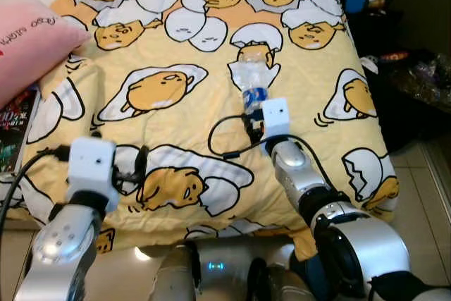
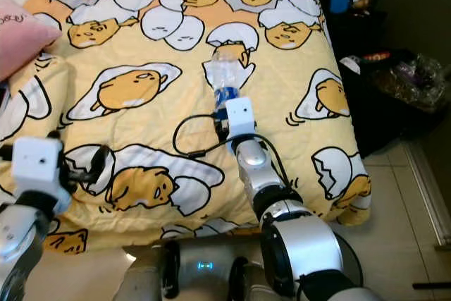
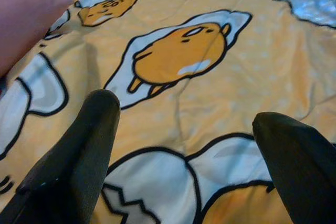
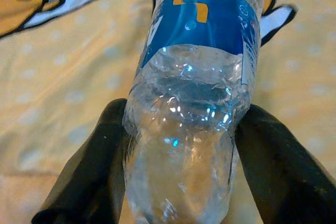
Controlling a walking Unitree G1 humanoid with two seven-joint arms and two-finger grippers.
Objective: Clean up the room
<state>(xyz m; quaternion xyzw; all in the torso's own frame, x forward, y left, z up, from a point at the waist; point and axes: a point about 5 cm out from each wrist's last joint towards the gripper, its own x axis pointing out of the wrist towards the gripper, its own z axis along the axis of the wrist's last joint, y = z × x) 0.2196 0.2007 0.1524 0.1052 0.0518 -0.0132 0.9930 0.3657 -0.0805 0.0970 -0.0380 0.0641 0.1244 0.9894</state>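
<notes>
The right hand [image 4: 178, 182] is clenched around the base of a crumpled plastic water bottle [image 1: 254, 75] lying mid-bed on the egg-print quilt [image 1: 176, 47], presumably to lift it away as litter. The left hand [image 3: 184, 166] hovers released near the bed's left edge.

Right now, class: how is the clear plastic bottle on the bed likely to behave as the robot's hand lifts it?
The plastic bottle looks crumpled and see-through, with no liquid visible, so it is probably light and will dent further under pressure. Its dented round body sits between the right hand's fingers, so it may slip or twist. Lying on the soft quilt, it should roll little if dropped.
</notes>
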